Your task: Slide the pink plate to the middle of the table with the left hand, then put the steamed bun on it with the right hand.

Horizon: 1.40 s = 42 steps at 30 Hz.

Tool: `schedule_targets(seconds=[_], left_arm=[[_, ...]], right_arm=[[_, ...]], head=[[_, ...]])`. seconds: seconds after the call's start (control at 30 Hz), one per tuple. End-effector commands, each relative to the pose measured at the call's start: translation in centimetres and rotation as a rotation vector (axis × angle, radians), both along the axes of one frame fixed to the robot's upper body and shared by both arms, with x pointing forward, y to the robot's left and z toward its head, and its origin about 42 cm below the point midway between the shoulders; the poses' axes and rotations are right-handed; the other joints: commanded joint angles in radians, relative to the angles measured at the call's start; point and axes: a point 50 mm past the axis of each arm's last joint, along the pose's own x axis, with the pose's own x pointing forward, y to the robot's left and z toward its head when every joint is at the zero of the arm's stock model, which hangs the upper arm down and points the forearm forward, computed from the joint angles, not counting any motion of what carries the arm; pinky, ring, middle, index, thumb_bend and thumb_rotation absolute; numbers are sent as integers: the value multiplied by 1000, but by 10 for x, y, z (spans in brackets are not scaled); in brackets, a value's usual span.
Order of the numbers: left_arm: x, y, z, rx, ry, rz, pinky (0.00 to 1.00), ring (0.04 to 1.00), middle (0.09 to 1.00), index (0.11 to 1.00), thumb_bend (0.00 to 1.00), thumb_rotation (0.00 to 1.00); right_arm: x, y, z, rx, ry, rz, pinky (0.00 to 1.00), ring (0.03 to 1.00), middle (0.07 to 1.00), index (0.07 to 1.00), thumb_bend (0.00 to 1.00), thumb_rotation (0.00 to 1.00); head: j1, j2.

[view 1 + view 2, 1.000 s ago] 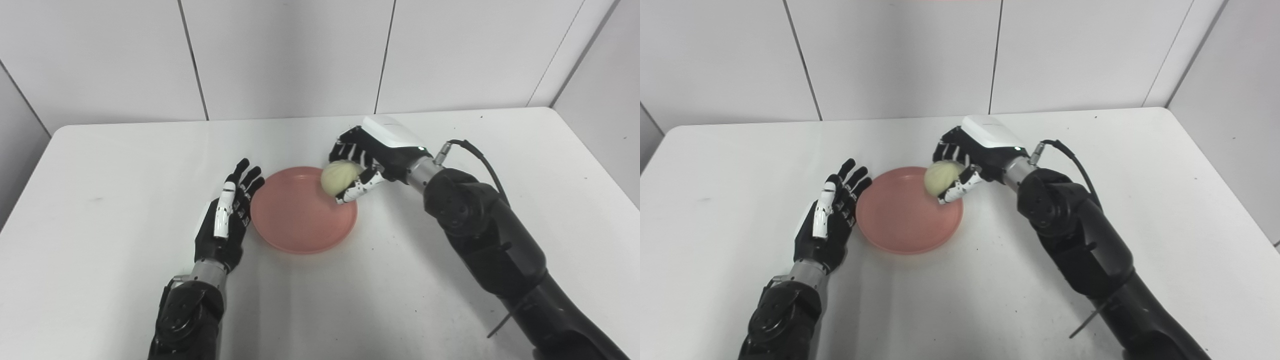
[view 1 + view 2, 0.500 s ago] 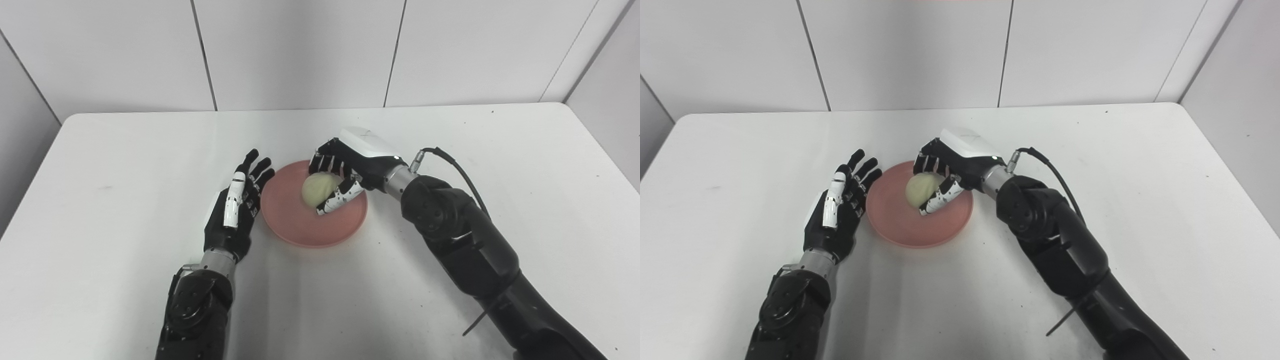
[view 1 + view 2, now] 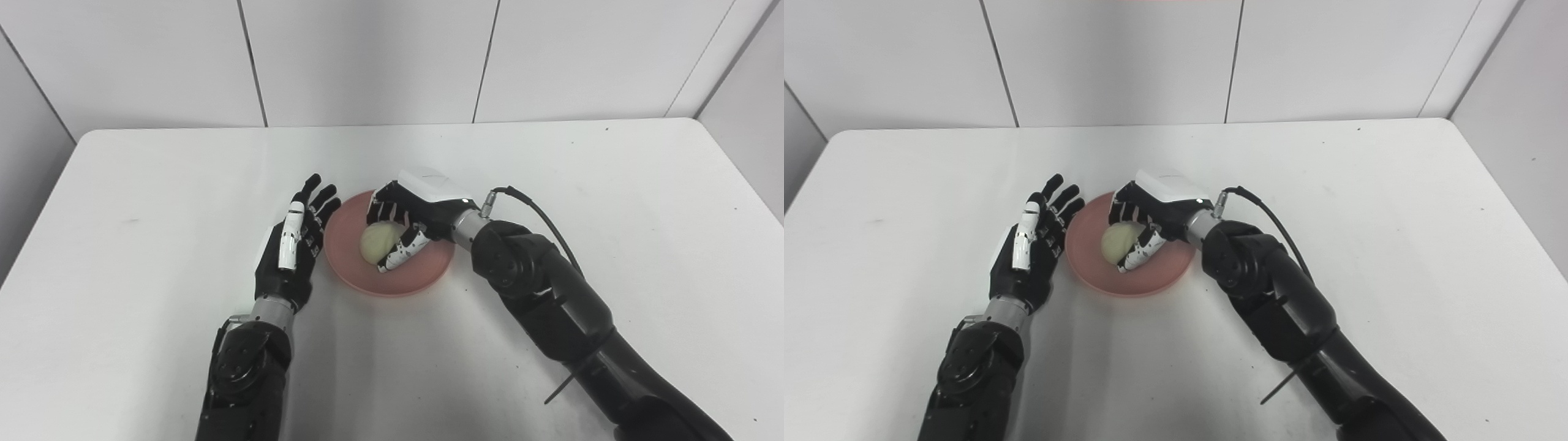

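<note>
A: What is the right hand (image 3: pixel 409 215) doing at this moment?

B: It is curling its fingers and thumb around the steamed bun (image 3: pixel 380 241), gripping it from above and behind. A second ago that hand was carrying the bun over the far right rim of the pink plate (image 3: pixel 422 277); now it is holding it over the plate's middle and sitting lower. Allow for the camera having shifted too, but the bun is clearly lying further inside the rim.

A: So what is that meaning for the task?

B: I am judging the placing step to be nearly finished. The plate is already resting near the middle of the counter (image 3: pixel 551 159), so only setting down and letting go is remaining. Whether the bun is touching the plate yet, I cannot tell.

A: And which way is the bun pointing?

B: It is looking almost round, so no real long axis is showing. Its domed side is bulging out from under the palm, toward the other hand.

A: What about the left hand (image 3: pixel 293 251)?

B: It is waiting just beside the plate's left rim, fingers spread and straight, holding nothing, its fingertips coming close to the rim.
</note>
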Motion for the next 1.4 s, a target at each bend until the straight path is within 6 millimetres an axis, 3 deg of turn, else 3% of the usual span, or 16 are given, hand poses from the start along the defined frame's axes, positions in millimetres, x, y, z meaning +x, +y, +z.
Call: schedule_targets(seconds=[0.0,0.23,0.4,0.53,0.7,0.77,0.8,0.9,1.0,1.2,1.37], left_arm=[[-4,-1,-12,22,75,2,952,909,908,918,375,1000],[-5,0,-10,21,74,-1,964,917,913,923,380,1000],[-5,-1,-9,24,68,-2,965,916,914,923,375,1000],[-4,-2,-10,20,69,-1,955,914,913,922,374,1000],[-4,-3,-10,21,73,-2,953,915,914,919,382,1000],[-4,-4,-11,16,74,0,948,912,911,918,380,1000],[-4,-4,-11,13,75,1,946,912,911,916,376,1000],[-4,-4,-11,7,73,-2,942,921,916,918,369,1000],[-4,-3,-10,10,68,-9,944,929,923,927,365,1000],[-5,-3,-9,-2,79,-6,956,938,926,927,362,1000],[-5,-3,-11,-19,83,-4,958,942,928,929,367,1000]], right_arm=[[5,8,24,-18,-114,35,376,462,538,493,504,126],[1,11,17,-65,-128,24,289,373,475,494,505,126],[0,12,16,-92,-139,31,319,403,498,494,507,130],[-2,12,21,-118,-168,48,451,520,582,495,507,145],[-3,10,31,-138,-202,68,442,522,595,496,509,151],[-4,10,38,-155,-196,72,487,575,632,497,511,159],[-5,9,41,-166,-189,73,544,651,700,654,643,341],[-10,9,52,-204,-134,73,653,788,843,839,795,556],[-13,7,60,-223,-105,81,742,875,934,930,890,686],[-17,6,69,-241,-83,89,856,955,990,998,981,819],[-21,4,76,-239,-110,85,871,958,990,1000,977,841]], head=[[1,3],[2,6],[5,7],[9,6],[11,4],[11,2],[11,2],[11,-1],[11,-6],[14,-12],[21,-20]])
